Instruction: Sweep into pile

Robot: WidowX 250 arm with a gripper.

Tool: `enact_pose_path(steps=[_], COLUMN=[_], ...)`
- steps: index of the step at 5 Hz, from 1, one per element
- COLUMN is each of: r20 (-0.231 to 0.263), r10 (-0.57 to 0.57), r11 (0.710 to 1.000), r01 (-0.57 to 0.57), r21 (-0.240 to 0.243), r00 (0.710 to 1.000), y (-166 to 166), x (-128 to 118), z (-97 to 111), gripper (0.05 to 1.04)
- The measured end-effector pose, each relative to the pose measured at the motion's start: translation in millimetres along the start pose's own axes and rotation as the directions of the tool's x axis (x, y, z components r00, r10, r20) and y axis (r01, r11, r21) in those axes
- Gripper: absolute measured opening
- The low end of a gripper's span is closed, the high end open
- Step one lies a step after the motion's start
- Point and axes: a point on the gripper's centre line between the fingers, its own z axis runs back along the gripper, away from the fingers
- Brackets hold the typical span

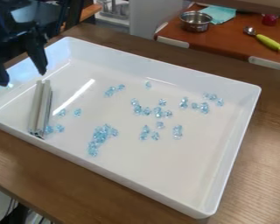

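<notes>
The gripper (23, 78), its fingers parted, is above the pale sweeper (39, 107) lying in the tray (160, 162); blue pieces (99, 136) are scattered beyond. Pickup appears in hand, next requiring descent and grasp, avoiding the tray wall beside the fingers. Sweeping room widens away from them.

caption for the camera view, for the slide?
Pale blue crystals lie scattered in clusters across a white tray, with the black end effector above its left side.

black robot arm (7, 22) at upper left, gripper (22, 77) hanging down, open; two fingers (36, 54) spread apart
</notes>
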Motion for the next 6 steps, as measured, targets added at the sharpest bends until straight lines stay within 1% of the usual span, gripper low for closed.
enact_pose_path(steps=[1, 3, 4, 5, 6], r20=[0.028, 0.014, -0.012, -0.020, -0.015], r10=[0.017, 0.005, -0.037, -0.055, -0.077], r11=[0.999, 0.997, 0.996, 0.996, 0.994], r01=[-0.018, -0.006, 0.038, 0.057, 0.078], r21=[0.035, 0.082, 0.081, 0.069, 0.074], r00=[0.999, 1.000, 0.999, 0.998, 0.997], y=[5, 6, 4, 1, -3], x=[1, 0, -10, -14, -16], z=[-6, -32, -43, -50, -54], gripper=[0.999, 0.999, 0.999, 0.999, 0.972])
